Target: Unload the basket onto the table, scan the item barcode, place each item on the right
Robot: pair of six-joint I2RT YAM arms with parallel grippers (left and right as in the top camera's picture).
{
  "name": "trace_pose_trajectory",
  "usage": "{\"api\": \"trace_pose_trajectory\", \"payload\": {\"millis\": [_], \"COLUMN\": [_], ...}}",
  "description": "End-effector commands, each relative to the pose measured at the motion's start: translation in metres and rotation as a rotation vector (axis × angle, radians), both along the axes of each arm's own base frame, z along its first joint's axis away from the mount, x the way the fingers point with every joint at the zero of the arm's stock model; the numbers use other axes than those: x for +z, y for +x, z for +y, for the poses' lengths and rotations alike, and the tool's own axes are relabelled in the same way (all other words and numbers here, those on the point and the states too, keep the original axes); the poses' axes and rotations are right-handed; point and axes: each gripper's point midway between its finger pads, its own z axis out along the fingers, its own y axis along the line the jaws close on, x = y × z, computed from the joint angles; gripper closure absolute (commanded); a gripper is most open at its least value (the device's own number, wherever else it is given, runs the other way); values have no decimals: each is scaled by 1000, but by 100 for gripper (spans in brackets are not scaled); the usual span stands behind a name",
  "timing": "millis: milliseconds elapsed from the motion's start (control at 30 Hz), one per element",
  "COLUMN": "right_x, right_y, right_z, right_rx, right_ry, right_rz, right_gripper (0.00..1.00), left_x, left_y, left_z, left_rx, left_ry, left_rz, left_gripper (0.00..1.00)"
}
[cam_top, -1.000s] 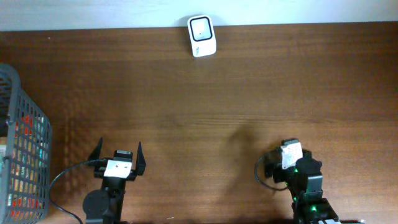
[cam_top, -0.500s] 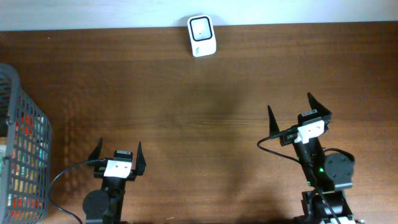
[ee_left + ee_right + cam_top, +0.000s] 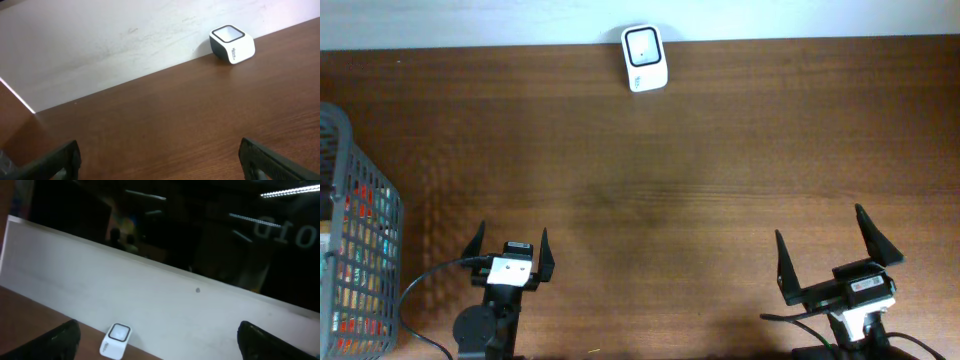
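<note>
Since half a second ago the right tool point(image 3: 819, 223) has drawn back from the middle right of the tabletop point(image 3: 720, 150) to the near right corner, and it now sits turned slightly counter-clockwise; a second ago that arm was folded up in much the same corner. The left tool point(image 3: 511, 232) has not moved, and neither has the scanner point(image 3: 645, 58). Both tools have their fingers spread wide apart with nothing between them. The left arm is low at the near edge, its tool pointing straight across the tabletop toward the far side. The right arm is also at the near edge, and its wrist camera is tipped upward, taking in the white wall point(image 3: 150, 300) and dark glass above it. The scanner stands at the far edge of the tabletop, against the wall, well apart from both tools. Coloured items point(image 3: 360, 205) lie inside the grey mesh basket point(image 3: 390, 300) at the left edge.
</note>
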Motion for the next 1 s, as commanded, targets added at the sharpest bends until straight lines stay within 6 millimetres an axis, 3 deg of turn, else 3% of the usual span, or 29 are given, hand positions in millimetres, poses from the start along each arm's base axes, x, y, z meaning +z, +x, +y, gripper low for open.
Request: {"api": "trace_pose_trajectory", "payload": {"millis": [0, 67, 167, 233, 267, 400, 700, 967], "right_x": [1, -8, -43, -71, -96, -145, -173, -179], "right_y": [-2, 3, 11, 14, 14, 6, -4, -7], "right_z": [1, -6, -5, -5, -4, -5, -6, -6], "right_rx": [4, -34, -35, -36, -31, -32, -32, -33], "right_ry": [-8, 2, -11, -23, -33, -52, -64, -66], "right_rz": [12, 55, 201, 320, 423, 625, 749, 776], "right_gripper": [1, 1, 1, 1, 1, 1, 1, 1], "left_x": [-2, -2, -2, -2, -2, -2, -2, -2], "left_y": [0, 0, 0, 0, 0, 0, 0, 0], "left_z": [0, 0, 0, 0, 0, 0, 0, 0], "left_rx": [0, 0, 0, 0, 0, 0, 0, 2], "left_ry": [-9, -9, -9, -9, -9, -9, -9, -8], "left_rz": [3, 3, 3, 3, 3, 3, 3, 3], "left_gripper": [1, 1, 1, 1, 1, 1, 1, 1]}}
